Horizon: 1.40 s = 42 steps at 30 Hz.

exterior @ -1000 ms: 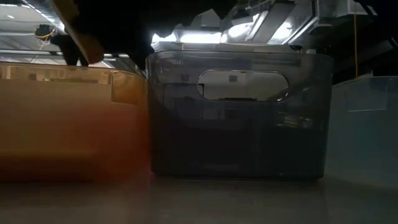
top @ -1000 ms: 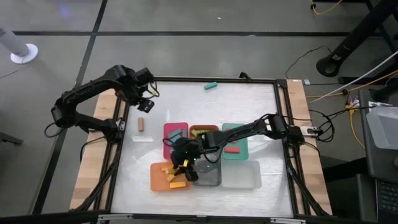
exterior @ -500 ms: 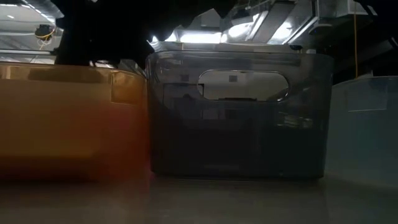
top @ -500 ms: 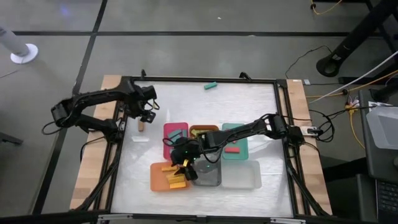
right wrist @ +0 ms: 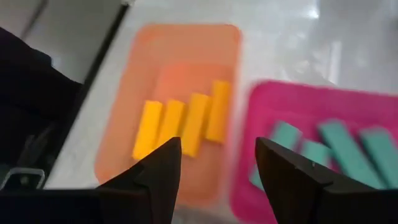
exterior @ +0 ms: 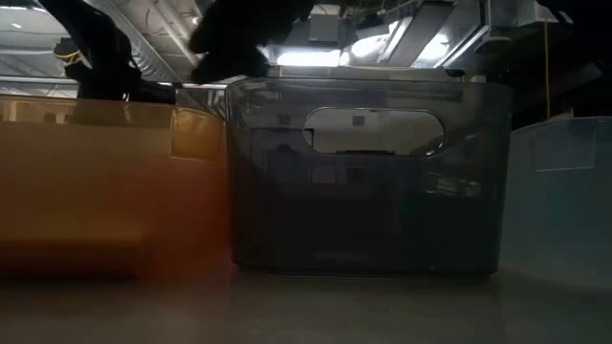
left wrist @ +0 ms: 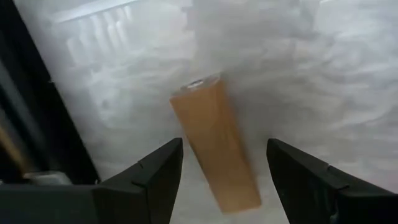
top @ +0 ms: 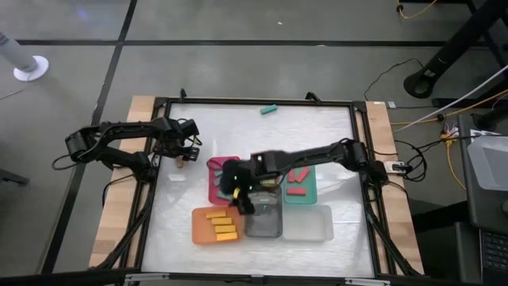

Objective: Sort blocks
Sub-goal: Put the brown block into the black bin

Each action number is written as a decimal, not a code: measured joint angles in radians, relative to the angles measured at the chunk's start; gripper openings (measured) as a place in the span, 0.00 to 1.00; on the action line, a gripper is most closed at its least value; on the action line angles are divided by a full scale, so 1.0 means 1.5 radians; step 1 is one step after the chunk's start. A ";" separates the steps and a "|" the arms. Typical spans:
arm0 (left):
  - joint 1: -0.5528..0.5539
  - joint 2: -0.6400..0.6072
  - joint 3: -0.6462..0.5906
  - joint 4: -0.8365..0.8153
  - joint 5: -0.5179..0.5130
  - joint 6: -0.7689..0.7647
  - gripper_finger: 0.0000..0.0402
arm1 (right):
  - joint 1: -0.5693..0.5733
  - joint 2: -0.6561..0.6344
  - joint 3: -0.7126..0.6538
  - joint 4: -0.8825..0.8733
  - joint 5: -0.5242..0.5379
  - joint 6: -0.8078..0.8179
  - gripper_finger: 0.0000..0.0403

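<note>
A brown block [left wrist: 214, 149] lies flat on the white table near its left edge [top: 182, 162]. My left gripper [left wrist: 224, 144] points down over it, open, one finger on each side and a gap to both. My right gripper [right wrist: 217, 146] hangs open above the trays [top: 236, 202], with nothing between its fingers. Under it, several yellow blocks [right wrist: 183, 121] lie side by side in the orange tray [right wrist: 124, 149]. Teal blocks [right wrist: 339, 143] lie in the pink tray [right wrist: 267, 99], red ones [top: 298, 181] in the teal tray [top: 309, 195]. One teal block [top: 269, 109] lies alone at the far edge.
A grey tray [top: 263, 224] and a clear tray [top: 308, 225] stand to the right of the orange one; in the low view their walls [exterior: 363, 172] fill the picture. A brown tray [top: 260, 165] sits between the pink and teal ones. A black frame [top: 159, 119] rims the table.
My left gripper has come almost straight down from high above onto the brown block, rolling as it sank. My right gripper has risen and drawn back from the orange tray toward the pink one; the yellow block it carried now lies in the orange tray.
</note>
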 joint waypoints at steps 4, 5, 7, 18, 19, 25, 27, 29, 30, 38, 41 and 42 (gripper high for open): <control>0.000 -0.001 -0.020 0.033 0.001 -0.002 0.54 | -0.035 -0.003 0.077 -0.146 0.036 -0.040 0.51; 0.000 -0.002 -0.024 0.035 0.001 -0.002 0.53 | -0.045 -0.003 0.097 -0.181 0.048 -0.053 0.51; 0.000 -0.002 -0.027 0.036 0.001 -0.002 0.48 | -0.066 -0.003 0.135 -0.238 0.083 -0.086 0.51; -0.001 -0.003 -0.027 0.070 -0.004 -0.033 0.21 | -0.229 -0.003 0.217 -0.362 0.203 -0.201 0.51; -0.001 -0.003 -0.025 0.070 -0.004 -0.039 0.21 | -0.246 -0.003 0.217 -0.375 0.203 -0.203 0.51; 0.001 -0.031 0.019 0.108 0.053 -0.034 0.21 | -0.348 -0.003 0.217 -0.416 0.179 -0.270 0.51; 0.000 -0.043 0.031 0.111 0.092 -0.034 0.21 | -0.381 -0.003 0.217 -0.415 0.148 -0.292 0.51; 0.000 -0.061 0.049 0.142 0.136 -0.036 0.21 | -0.410 0.001 0.217 -0.414 0.119 -0.323 0.51; 0.000 -0.073 0.058 0.158 0.158 -0.043 0.21 | -0.425 0.003 0.217 -0.414 0.108 -0.335 0.51; -0.049 -0.147 0.074 0.345 0.256 -0.117 0.22 | -0.505 0.004 0.167 -0.390 0.096 -0.356 0.51; -0.104 -0.152 0.074 0.474 0.257 -0.138 0.23 | -0.530 0.005 0.160 -0.399 0.096 -0.380 0.51; -0.125 -0.151 0.074 0.520 0.256 -0.138 0.23 | -0.539 0.004 0.161 -0.396 0.096 -0.391 0.51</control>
